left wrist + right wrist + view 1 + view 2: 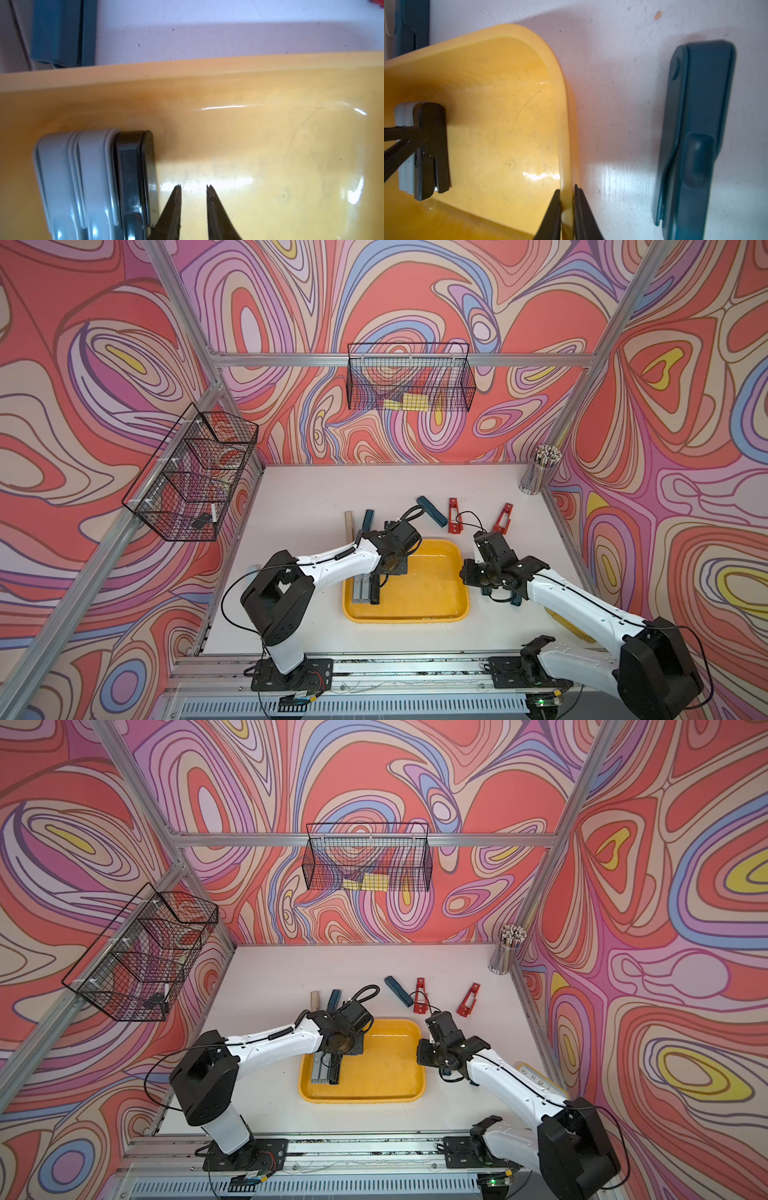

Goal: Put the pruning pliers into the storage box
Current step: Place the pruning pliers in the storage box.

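Note:
The yellow storage box [432,597] [386,1073] lies mid-table. Two grey pruning pliers [87,176] and a black one [133,166] lie side by side on its floor, at its left side in both top views. My left gripper [194,186] is open just beside the black one, with only the box floor between its fingers. My right gripper [566,188] is shut on the box's right rim [564,104]. More pliers lie on the table: teal [430,510], two red [454,516] [503,518], teal [368,519], beige [350,526], and teal [695,135] by the right arm.
Black wire baskets hang on the back wall [409,377] and the left wall [191,481]. A cup of white-tipped sticks [540,468] stands in the back right corner. A yellow clock [536,1077] lies partly under the right arm.

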{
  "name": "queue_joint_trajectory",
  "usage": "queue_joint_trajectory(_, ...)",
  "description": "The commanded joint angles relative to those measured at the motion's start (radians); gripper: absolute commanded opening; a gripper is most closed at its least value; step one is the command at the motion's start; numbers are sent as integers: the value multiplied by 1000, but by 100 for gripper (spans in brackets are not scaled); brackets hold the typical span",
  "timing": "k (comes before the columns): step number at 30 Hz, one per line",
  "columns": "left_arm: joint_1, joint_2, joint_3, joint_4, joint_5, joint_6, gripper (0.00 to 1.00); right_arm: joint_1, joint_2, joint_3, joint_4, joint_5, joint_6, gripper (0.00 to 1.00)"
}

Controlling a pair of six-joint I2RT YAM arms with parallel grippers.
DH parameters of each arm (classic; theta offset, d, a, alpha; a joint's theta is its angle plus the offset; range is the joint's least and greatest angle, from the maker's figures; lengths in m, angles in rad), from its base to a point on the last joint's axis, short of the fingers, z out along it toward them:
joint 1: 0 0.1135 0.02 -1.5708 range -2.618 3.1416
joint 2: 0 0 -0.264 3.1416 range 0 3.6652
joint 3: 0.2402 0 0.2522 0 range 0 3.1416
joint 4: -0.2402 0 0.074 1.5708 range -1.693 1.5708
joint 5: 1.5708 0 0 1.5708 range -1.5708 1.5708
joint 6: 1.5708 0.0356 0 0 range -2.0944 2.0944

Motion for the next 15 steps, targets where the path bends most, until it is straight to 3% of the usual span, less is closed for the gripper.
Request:
queue_joint_trajectory(1, 4, -40, 20, -19, -4, 29, 30, 5, -1, 18, 4, 0, -1, 17)
queue_joint_trajectory(7, 12, -61, 72, -116, -79, 66, 31, 4, 1, 21, 4, 0, -4, 17)
queue_joint_trajectory(15, 100, -138, 69, -141, -114, 115, 30, 5, 5, 23, 7, -17, -12, 16)
